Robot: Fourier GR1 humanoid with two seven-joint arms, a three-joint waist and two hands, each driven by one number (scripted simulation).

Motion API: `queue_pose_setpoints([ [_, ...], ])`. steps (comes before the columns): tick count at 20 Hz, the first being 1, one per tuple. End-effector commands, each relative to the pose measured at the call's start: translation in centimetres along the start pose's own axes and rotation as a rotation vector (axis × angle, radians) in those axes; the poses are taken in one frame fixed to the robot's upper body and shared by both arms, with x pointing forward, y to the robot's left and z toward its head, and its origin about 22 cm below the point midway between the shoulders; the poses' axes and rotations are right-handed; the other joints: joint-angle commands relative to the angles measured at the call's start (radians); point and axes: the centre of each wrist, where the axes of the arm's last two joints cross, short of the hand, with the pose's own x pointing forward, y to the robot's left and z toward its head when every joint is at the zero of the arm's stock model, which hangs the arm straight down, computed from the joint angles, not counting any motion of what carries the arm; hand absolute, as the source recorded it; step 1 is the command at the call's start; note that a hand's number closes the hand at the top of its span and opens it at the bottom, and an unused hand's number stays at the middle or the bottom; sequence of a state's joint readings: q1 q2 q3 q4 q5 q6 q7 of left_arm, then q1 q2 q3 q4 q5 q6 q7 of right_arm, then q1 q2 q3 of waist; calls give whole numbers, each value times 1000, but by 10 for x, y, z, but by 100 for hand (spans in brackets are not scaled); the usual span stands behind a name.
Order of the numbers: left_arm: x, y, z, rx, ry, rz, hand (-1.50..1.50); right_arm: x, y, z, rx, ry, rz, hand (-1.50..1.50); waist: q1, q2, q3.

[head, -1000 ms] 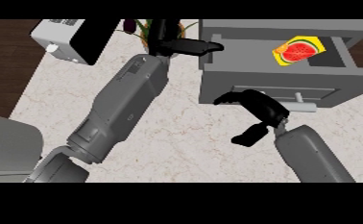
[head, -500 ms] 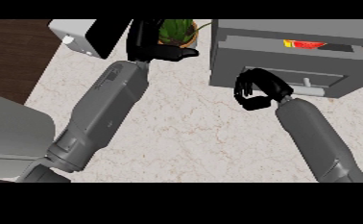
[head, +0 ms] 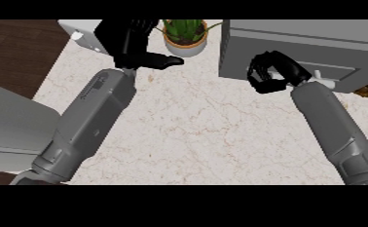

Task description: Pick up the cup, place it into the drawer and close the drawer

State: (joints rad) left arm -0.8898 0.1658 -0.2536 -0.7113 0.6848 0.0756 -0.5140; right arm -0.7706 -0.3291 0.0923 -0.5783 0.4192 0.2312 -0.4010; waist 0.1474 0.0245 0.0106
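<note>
I have my right hand (head: 271, 74) up against the front face of the grey drawer (head: 302, 55), its fingers curled inward and wrapped around nothing that I can see. The drawer front looks flush with its cabinet from this angle, and a small pale handle (head: 321, 78) pokes out just to the right of that hand, partly hidden behind the wrist. I cannot see the cup anywhere around either hand; if it is in the drawer, the closed front hides it from me. My left hand (head: 133, 43) sits well apart from the right one, across the counter (head: 208, 123), with its fingers mostly straight and relaxed and the thumb sticking out sideways toward the right, holding nothing. Just beyond that thumb stands a potted plant (head: 184, 35) in a white pot, close to the hand but not touching it. Behind the left hand, on its far left side, I can make out a white appliance (head: 82, 33), partly covered by the hand itself. The marbled counter between my two forearms carries nothing that I can pick out.
</note>
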Motion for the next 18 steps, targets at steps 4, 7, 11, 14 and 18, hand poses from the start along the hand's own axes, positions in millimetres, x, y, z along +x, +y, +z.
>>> queue_pose_setpoints([
  [4, -3, 18, 14, -20, 17, 1, -150, 25, -85, 2, -223, 26, 30, 150, 49, 18, -6],
  [7, -1, 13, 11, -40, 25, 2, -150, 31, -96, 5, -218, -2, 19, 150, 51, 25, -6],
  [11, -1, 6, 12, -60, 18, 35, -150, 34, -100, 6, -219, -27, -6, 150, 68, 24, -6],
  [14, -2, 19, 18, -52, 28, 29, -150, 36, -115, 15, -215, -31, -23, 150, 80, 22, -8],
  [18, -1, 27, 21, -52, 33, 20, -150, 31, -112, 19, -199, -28, -43, 150, 93, 23, -8],
])
